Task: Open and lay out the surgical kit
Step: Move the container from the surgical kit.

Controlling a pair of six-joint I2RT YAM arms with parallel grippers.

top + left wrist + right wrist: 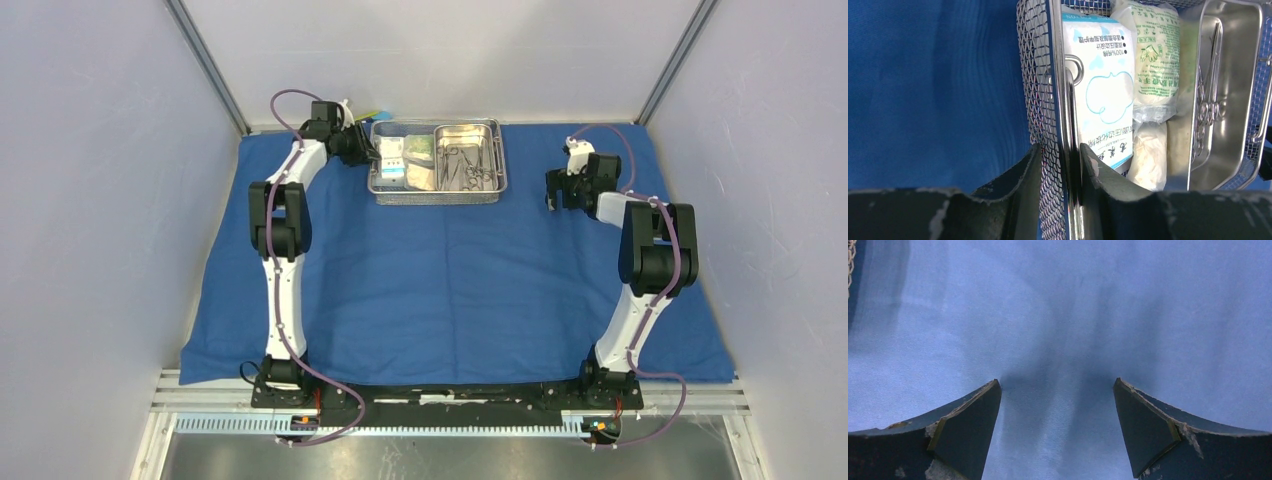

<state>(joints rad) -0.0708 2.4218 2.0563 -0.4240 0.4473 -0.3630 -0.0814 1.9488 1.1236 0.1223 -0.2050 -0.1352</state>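
Both fingers of the left hand straddle the left wall of the wire-mesh tray, one outside the mesh and one inside by the rim. They sit close on it, but I cannot tell whether they already bite. The right hand hangs released, jaws wide, over bare blue cloth wrap to the tray's right.

The wrap lies spread flat on the worktop and the tray stands at its far middle. It holds the steel pan, which has the scissors-like instruments lying in it.

To move the tray well, I judge, pinch the solid rim rather than the springy mesh. Keep it level and low, so the pan does not slide.

The white-and-blue packet shows "100%" among Chinese characters. The green-printed packet beside it bears Chinese text and a glove drawing. No brand name is legible.
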